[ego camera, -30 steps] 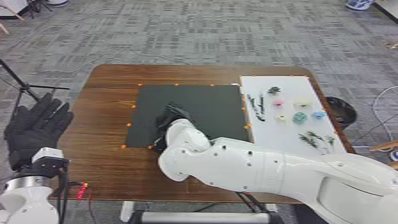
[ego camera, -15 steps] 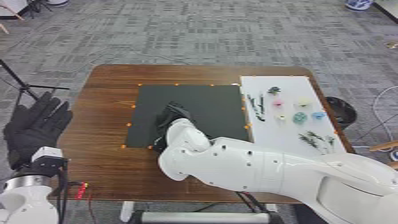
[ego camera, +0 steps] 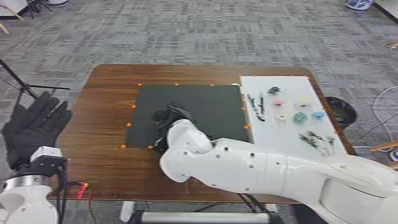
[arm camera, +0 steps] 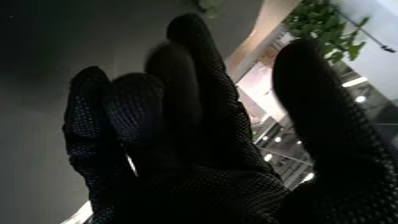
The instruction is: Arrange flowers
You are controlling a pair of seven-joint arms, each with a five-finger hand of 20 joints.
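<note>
Hovering, R hand [ego camera: 167, 117], above mat [ego camera: 209, 102], inside tbl edges [ego camera: 95, 105]

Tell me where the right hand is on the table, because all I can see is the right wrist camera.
Observer: The right hand is over the left half of the dark mat.
Operator: What lies to the right of that?
Observer: A white sheet, with flowers spread out on it.
Operator: And over on the far left?
Observer: The left hand, just beyond the left edge of the table.
</note>
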